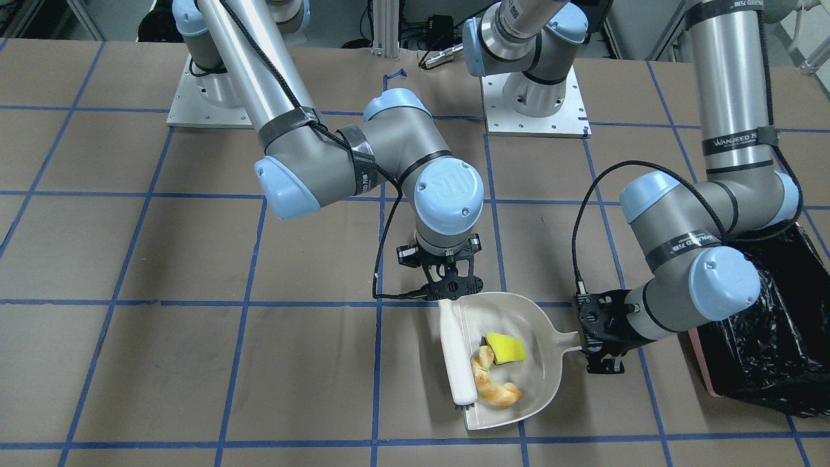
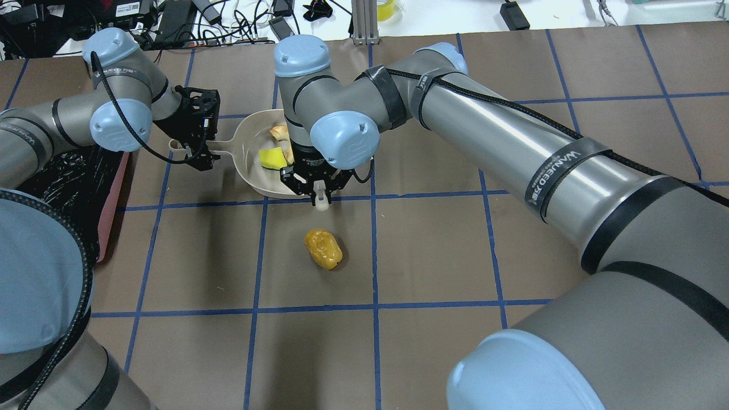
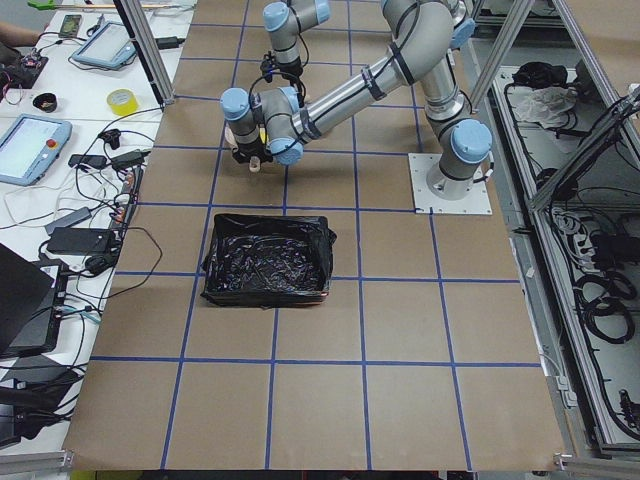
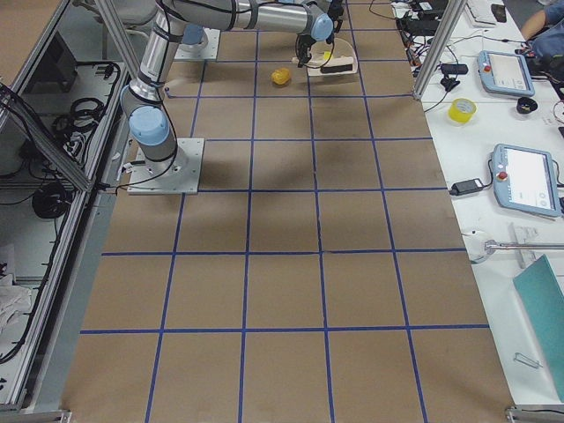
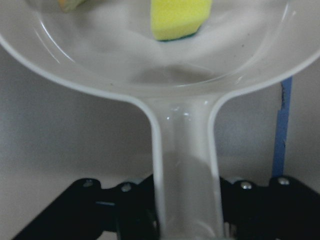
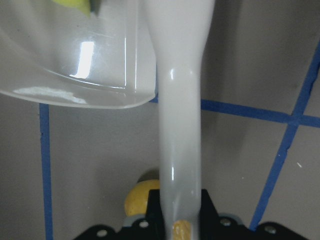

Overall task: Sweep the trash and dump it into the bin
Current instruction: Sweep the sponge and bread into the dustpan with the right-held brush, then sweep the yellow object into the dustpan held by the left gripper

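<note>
My right gripper (image 1: 449, 288) is pinched tight on the brush (image 1: 456, 353), which lies across the mouth of the dustpan (image 1: 541, 383); my left gripper (image 1: 593, 337) is clamped on the pan's handle; the sponge (image 1: 506, 347) and croissant piece (image 1: 494, 384) are inside; the potato lump (image 2: 323, 249) sits on the table nearer my base, apart from the pan, so I judge it's next; lift the brush over it, set down behind it, draw steadily to the lip; keep the pan flat; the bin (image 1: 765, 350) is at my left.
</note>
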`<state>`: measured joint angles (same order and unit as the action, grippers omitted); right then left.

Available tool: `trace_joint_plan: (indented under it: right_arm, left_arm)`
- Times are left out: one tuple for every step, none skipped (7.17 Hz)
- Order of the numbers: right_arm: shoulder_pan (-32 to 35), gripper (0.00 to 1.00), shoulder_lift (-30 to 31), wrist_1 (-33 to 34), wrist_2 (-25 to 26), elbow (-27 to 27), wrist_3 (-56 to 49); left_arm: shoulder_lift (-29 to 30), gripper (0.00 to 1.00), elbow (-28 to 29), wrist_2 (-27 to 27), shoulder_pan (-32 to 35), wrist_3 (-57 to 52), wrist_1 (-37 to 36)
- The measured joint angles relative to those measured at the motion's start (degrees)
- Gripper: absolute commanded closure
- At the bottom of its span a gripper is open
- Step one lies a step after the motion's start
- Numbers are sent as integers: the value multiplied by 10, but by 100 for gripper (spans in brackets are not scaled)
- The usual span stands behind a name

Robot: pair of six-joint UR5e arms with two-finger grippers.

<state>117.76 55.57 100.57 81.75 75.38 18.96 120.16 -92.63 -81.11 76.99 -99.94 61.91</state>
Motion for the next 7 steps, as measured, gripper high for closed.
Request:
trace_joint_plan:
  right_arm:
    - [-9,100,26,-32,6,5,12]
    - [-16,100,59,-70,9,14,42]
    - [-19,100,96,-101,11,38,80]
    - [-20,100,143,-114,12,88,105]
    - [-19,100,196,-113,10,157,129]
    - [-13,100,246,-94,4,231,170]
    - [3,100,280,-53,-5,296,221]
  left_arm:
    - [-6,100,-2,-11,0,-8,1]
    - [-16,100,-11,-33,-2,-27,2]
    - [-29,100,-31,-49,-6,-46,2]
    - [-47,100,-61,-56,-10,-61,1]
    - [-73,100,-99,-59,-14,-75,1]
    - [-107,100,-141,-60,-20,-86,1]
    - [-140,100,-181,-62,-27,-91,1]
